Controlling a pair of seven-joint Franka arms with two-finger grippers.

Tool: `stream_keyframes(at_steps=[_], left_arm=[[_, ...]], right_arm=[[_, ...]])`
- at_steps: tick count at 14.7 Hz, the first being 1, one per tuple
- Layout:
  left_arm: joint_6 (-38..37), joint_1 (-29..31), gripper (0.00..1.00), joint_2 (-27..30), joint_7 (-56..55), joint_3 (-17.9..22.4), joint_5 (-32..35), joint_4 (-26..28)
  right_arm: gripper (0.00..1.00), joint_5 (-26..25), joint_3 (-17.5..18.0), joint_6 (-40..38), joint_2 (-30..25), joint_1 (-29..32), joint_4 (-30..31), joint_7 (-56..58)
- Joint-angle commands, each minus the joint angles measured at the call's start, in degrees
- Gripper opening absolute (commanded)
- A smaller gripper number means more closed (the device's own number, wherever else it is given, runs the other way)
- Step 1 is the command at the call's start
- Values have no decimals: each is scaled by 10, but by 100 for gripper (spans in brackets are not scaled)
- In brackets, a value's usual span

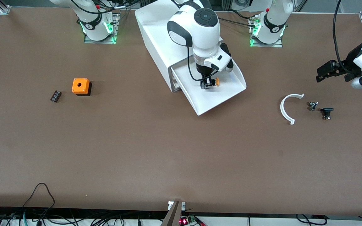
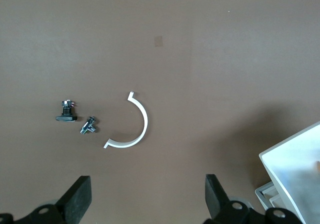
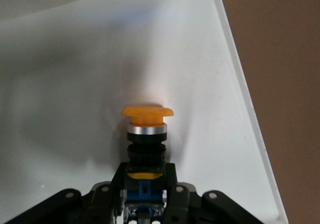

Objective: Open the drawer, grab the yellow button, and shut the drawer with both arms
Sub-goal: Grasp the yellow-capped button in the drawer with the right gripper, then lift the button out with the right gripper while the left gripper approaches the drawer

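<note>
On the brown counter point(image 1: 137, 141) the drawer point(image 1: 228, 94) stands open; my right hand point(image 1: 207, 83) pinches the button point(image 1: 215, 82) in it; my left hand point(image 1: 320, 75) waits, spread wide.

The tiny orange-capped push button point(image 1: 214, 82) lies in the pulled-out top white plastic drawer point(image 1: 228, 91) — middle of the frame, slightly toward the top.

Drawer point(image 1: 214, 94) smooth glossy white plastic; button point(image 3: 146, 129) capped matt orange w/ metal ring; table point(image 1: 168, 150) matt brown.
</note>
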State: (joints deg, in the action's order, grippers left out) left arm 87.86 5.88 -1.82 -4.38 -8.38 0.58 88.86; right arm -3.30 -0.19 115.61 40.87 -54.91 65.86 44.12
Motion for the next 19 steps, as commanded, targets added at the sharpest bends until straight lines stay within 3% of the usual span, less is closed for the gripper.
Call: stream_keyframes(at_steps=[1, 5, 10, 13, 19], left_arm=[[-1, -3, 100, -6, -7, -1, 19, -15], [-1, -3, 100, -7, -7, -1, 16, -15], [27, -3, 100, -18, -18, -1, 13, -9], [81, -6, 100, -34, -75, -12, 13, 16], [255, -28, 100, -81, -280, -66, 13, 128]], right_arm=[[23, -6, 3, -10, -4, 1, -17, -2], [21, -8, 3, -3, -44, 8, -17, -88], [22, -11, -2, 6, -100, 68, 6, -170], [23, -7, -2, 10, -128, 151, 43, -254], [23, 7, -3, 6, -157, 282, 158, -392]])
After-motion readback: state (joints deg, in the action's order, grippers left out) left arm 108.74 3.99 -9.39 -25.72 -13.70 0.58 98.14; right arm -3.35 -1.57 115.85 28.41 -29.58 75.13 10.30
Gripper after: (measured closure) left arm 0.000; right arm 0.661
